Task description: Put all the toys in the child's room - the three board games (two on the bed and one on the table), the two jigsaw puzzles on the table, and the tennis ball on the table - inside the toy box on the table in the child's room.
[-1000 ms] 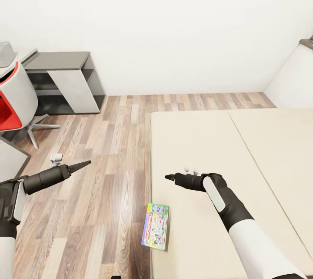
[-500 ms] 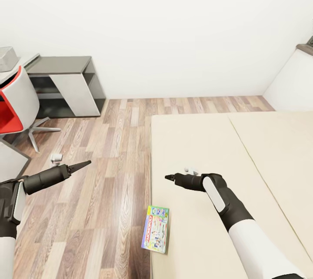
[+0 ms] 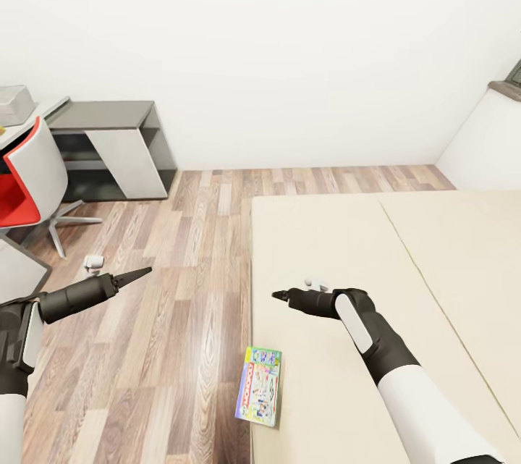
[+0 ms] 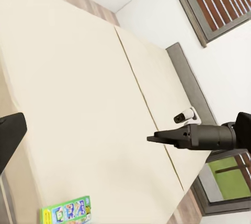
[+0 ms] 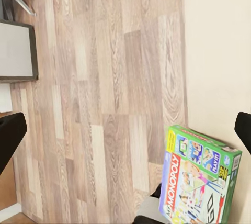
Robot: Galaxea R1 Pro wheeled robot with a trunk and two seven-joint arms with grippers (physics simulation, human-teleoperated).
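One board game (image 3: 259, 386), a white-and-green box, lay flat at the bed's (image 3: 376, 261) near edge, overhanging the floor (image 3: 181, 268). The right hand (image 3: 278, 295) hung over the sheet beyond it, apparently lining up for a pickup; the left hand (image 3: 143, 272) waited over the floor. Both looked wide open and empty. The toy box (image 3: 14, 103) sat on the tabletop (image 3: 51, 106), well apart.
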